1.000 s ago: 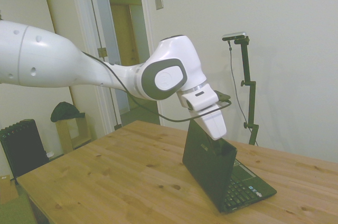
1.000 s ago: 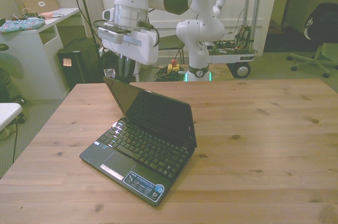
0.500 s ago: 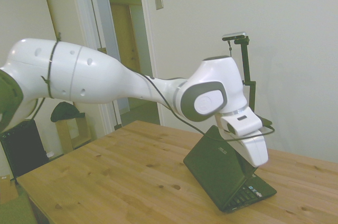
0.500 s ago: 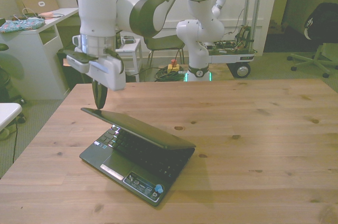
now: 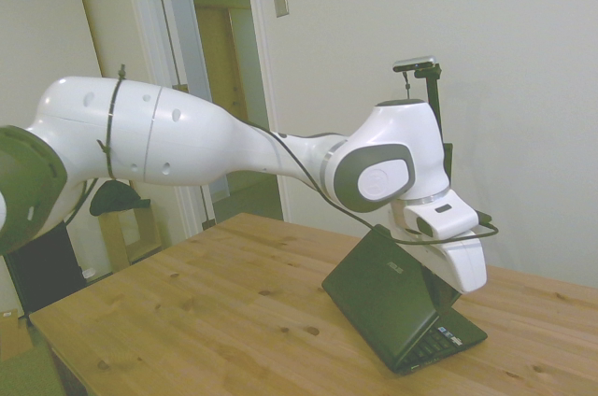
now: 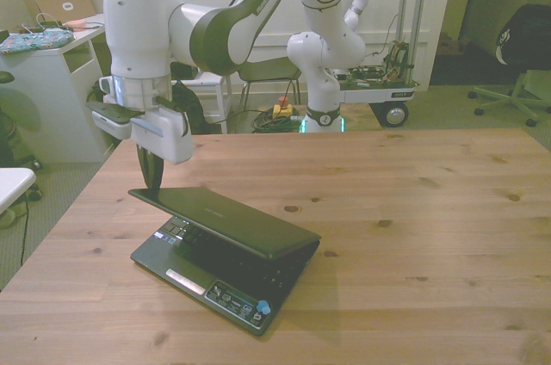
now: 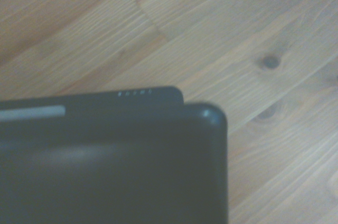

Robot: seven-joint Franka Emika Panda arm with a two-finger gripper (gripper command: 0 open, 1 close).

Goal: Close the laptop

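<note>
On the wooden table (image 6: 430, 210), tool (image 6: 153, 177), fingers together, touches the half-shut laptop (image 6: 228, 227).

We find little legible text: the laptop (image 5: 388, 307) lid carries a small silver "ASUS" logo (image 5: 396, 267), and its front edge shows stickers (image 6: 231, 300), all unreadable.

small black laptop (image 6: 225, 253) on wooden table, lid tilted low, nearly shut
</note>
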